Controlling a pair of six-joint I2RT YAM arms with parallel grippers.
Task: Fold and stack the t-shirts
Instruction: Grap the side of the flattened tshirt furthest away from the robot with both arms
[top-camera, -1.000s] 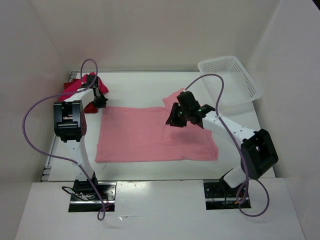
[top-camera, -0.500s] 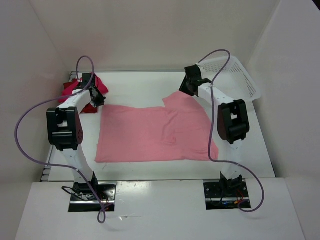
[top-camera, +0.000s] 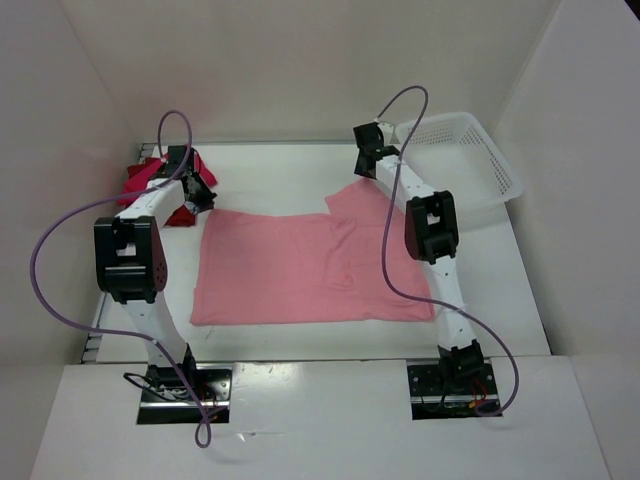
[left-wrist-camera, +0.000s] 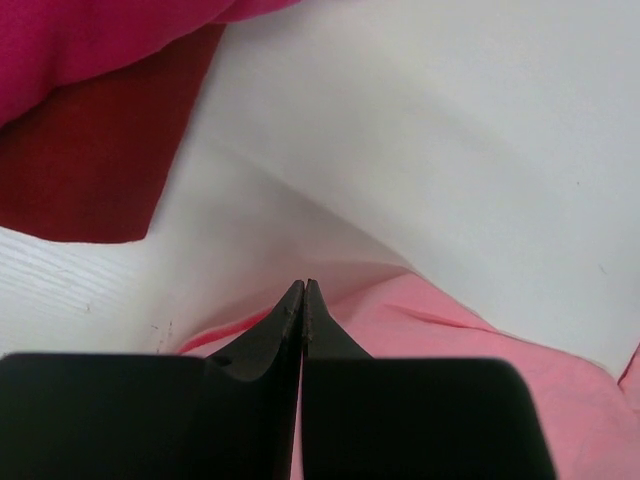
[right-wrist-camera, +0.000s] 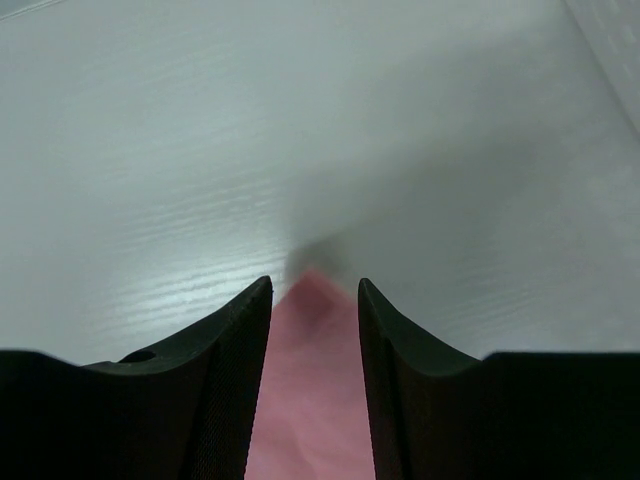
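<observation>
Pale pink t-shirt (top-camera: 300, 270) lies flat mid-frame; right gripper (right-wrist-camera: 313, 284) spread astride its upper corner; left gripper (left-wrist-camera: 303, 286) pressed together, upper left.

Plain pale pink soft cloth t-shirt (top-camera: 290, 270), no print. Beyond the black-fingered left gripper (left-wrist-camera: 303, 290), a bright magenta cloth t-shirt (left-wrist-camera: 90, 30) and a dark red cloth t-shirt (left-wrist-camera: 80, 170). Beside the black right gripper (right-wrist-camera: 313, 285), a white plastic lattice-patterned basket (top-camera: 470, 150).

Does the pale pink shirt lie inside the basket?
No, the pale pink shirt lies spread flat on the table, outside the basket.
</observation>
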